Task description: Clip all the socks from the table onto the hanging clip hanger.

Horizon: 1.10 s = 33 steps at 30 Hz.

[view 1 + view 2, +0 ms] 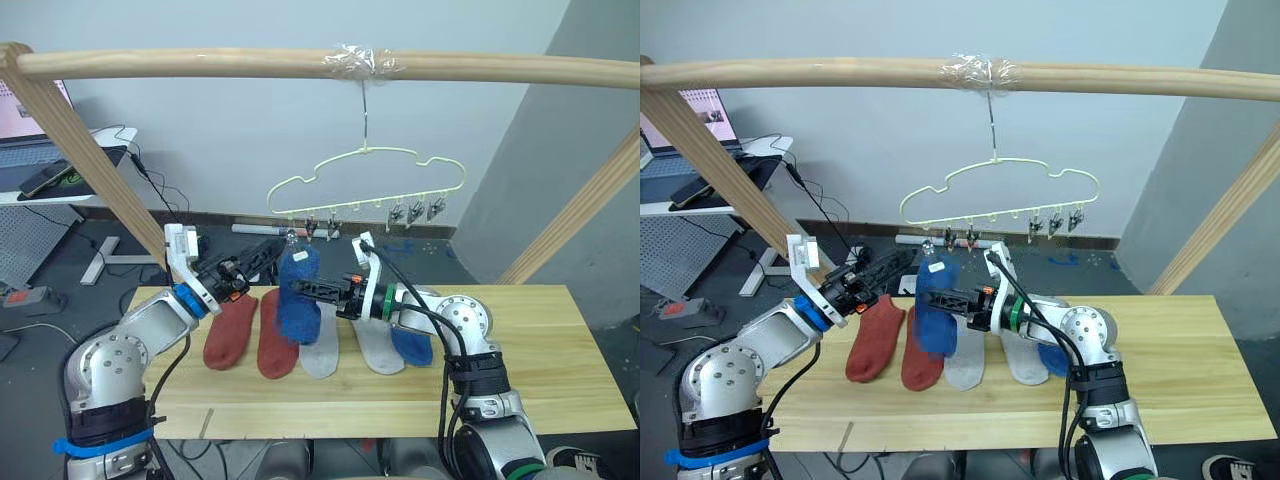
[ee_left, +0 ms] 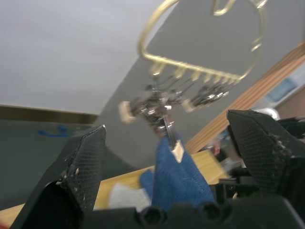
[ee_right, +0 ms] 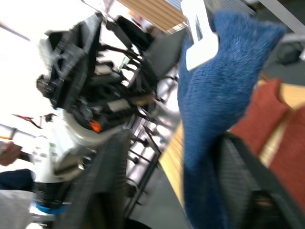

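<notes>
Overhead, the clip hanger [image 1: 368,185] hangs by its hook from a taped spot on the wooden pole [image 1: 200,64], w/ its row of small clips [image 1: 320,228] along the bottom bar. One blue sock [image 1: 298,295] hangs vertical from a clip near the hanger's left end, long axis straight up-down, cuff at the clip and toe pointing down to just above the surface [image 1: 540,370]. Right tool [image 1: 296,288] reaches in from the robot's right at mid-sock height, fingers either side of the blue fabric; can't tell if they actually pinch it. Left tool [image 1: 262,255] sits just to the left of the sock's top end, near the clip, fingers spread wide w/ the sock's top showing between them, per the left wrist view. On the surface lie five socks in a row, all long axis roughly front-to-back: two rust-red socks [image 1: 232,330] on the left, two light grey socks [image 1: 322,352] in the middle, and a second blue sock [image 1: 412,345] on the right, partly behind the right arm.
</notes>
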Each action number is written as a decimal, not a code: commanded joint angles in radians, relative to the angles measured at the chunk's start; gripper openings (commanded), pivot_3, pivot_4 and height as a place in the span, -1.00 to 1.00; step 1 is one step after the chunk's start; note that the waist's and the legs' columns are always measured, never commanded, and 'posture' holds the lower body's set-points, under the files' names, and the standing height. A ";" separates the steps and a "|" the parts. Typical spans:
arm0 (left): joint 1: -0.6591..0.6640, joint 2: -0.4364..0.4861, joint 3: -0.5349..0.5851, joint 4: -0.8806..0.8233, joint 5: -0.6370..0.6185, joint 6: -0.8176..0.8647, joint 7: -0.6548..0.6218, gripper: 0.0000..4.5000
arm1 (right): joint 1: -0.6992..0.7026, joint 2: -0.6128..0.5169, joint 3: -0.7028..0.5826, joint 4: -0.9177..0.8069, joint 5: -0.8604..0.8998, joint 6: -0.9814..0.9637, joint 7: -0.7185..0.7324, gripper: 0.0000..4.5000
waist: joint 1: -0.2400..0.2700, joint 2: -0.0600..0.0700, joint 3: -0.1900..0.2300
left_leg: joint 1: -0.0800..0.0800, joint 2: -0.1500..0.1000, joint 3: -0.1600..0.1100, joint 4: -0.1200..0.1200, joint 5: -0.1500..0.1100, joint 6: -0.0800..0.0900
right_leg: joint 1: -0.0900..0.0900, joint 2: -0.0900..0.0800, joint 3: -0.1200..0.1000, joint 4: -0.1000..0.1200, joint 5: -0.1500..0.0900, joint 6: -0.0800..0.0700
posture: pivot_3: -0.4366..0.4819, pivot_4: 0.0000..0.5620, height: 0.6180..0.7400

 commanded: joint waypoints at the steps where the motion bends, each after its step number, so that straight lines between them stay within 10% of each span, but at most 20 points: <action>1: 0.020 0.017 -0.017 -0.068 0.049 -0.047 -0.028 1.00 | -0.005 -0.056 0.046 -0.023 -0.085 -0.093 0.047 0.78 | 0.001 0.000 0.000 | 0.000 0.000 0.000 0.000 0.000 0.000 | 0.000 0.000 0.000 0.000 0.000 0.000 | -0.02 -0.56 1.00; 19: -0.012 -0.110 -0.324 -0.030 0.590 -0.440 0.009 1.00 | 0.217 -0.362 0.135 -0.396 -0.453 -0.646 0.152 0.98 | 0.010 0.000 0.000 | -0.001 0.000 0.001 0.001 0.000 0.000 | 0.001 0.000 0.000 -0.002 0.001 0.003 | -0.14 -0.59 1.00; 28: -0.039 -0.214 -0.408 0.005 0.750 -0.604 0.032 -0.07 | 0.231 -0.377 0.015 -0.431 -0.466 -0.760 0.121 1.00 | 0.008 0.000 0.000 | -0.001 0.000 0.001 0.001 0.000 0.000 | 0.001 0.000 0.001 -0.002 0.002 0.001 | -0.19 -0.59 1.00; 33: -0.072 -0.268 -0.411 0.079 0.828 -0.678 0.084 -0.07 | 0.211 -0.371 0.009 -0.477 -0.453 -0.758 0.114 1.00 | 0.007 0.000 0.000 | 0.000 0.000 0.001 0.002 0.000 0.000 | 0.001 0.000 0.001 -0.001 0.002 0.001 | -0.23 -0.57 1.00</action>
